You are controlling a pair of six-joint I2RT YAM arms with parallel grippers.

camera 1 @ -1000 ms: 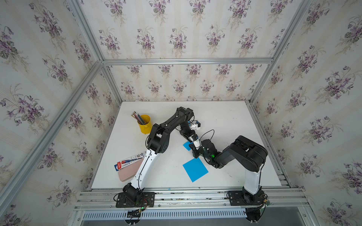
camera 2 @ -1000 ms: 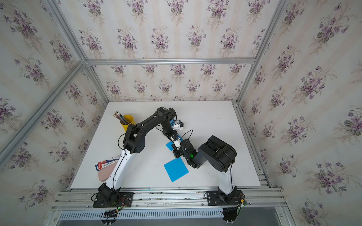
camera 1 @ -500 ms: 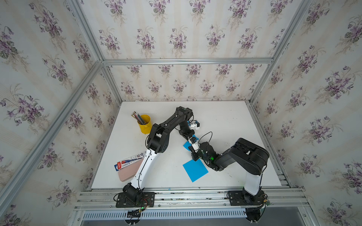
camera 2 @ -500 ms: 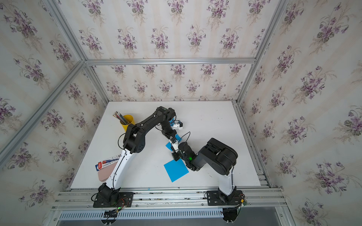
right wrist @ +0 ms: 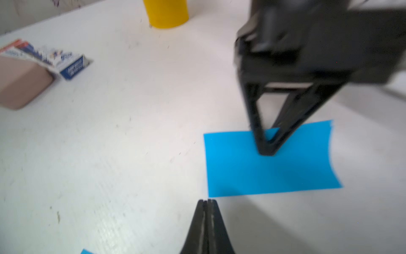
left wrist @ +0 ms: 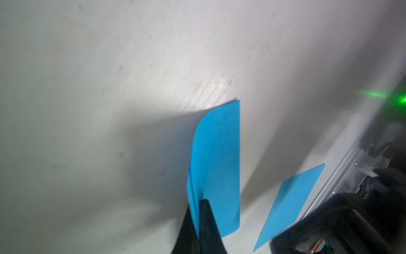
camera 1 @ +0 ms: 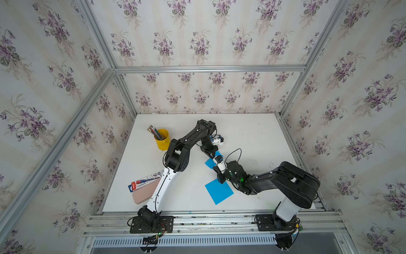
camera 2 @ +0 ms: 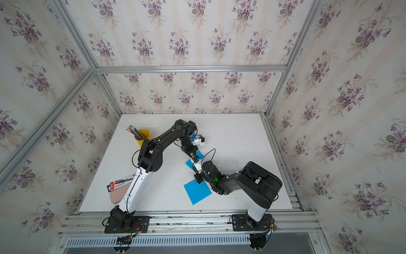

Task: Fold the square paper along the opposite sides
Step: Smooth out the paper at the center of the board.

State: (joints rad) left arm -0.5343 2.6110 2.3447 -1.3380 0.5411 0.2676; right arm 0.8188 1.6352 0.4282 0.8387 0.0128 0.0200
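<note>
Clearly the fold itself is made and the crease is what remains, as I judge it. The blue paper (left wrist: 216,165) is doubled over, its two opposite edges brought together, and the left gripper (left wrist: 198,202) is clamped on those edges with both layers between its fingers. The far end bows round and is not yet a sharp line.

To do this step well, the left gripper should hold the edges matched and low against the white table (camera 1: 252,136) while the right gripper runs along the rounded end and presses it flat. A sideways drag would likely slide the layers apart, so the pressure should go straight down and travel along the fold.

In the right wrist view, the right gripper (right wrist: 206,201) has its jaws pressed together with nothing between them. Its tip is just beside the near edge of the paper, not touching it.

In both top views the paper (camera 1: 209,163) (camera 2: 189,163) lies near the table's middle, partly under the two wrists. A second blue square (camera 1: 218,191) lies flat and unfolded nearer the front rail.
</note>
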